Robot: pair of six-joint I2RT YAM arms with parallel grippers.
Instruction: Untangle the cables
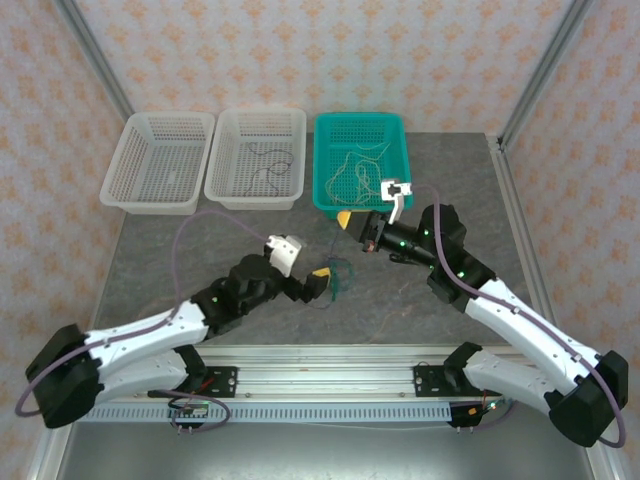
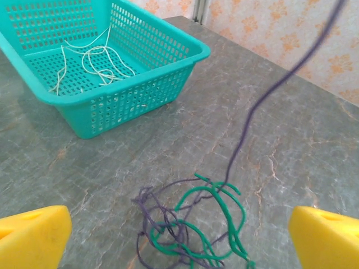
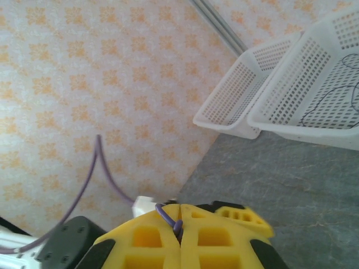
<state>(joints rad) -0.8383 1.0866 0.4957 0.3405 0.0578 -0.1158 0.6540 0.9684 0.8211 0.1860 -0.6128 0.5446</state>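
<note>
A clump of dark purple and green cables [image 2: 190,224] lies on the grey table between my left gripper's [image 2: 179,244] wide-open yellow fingertips [image 2: 33,235]. One purple strand [image 2: 252,112] rises from the clump up to the right. It ends in my right gripper [image 3: 179,216], which is shut on it and held above the table in front of the teal basket. In the top view the left gripper [image 1: 318,283] sits at the clump [image 1: 338,285] and the right gripper [image 1: 348,218] hangs just beyond it. Cream-white cables [image 2: 92,64] lie in the teal basket [image 2: 168,84].
Three baskets stand in a row at the back: two white ones [image 1: 160,160] [image 1: 256,157] and the teal one [image 1: 360,160]. Dark strands [image 1: 272,165] lie in the middle white basket. A metal rail [image 1: 330,385] runs along the near edge.
</note>
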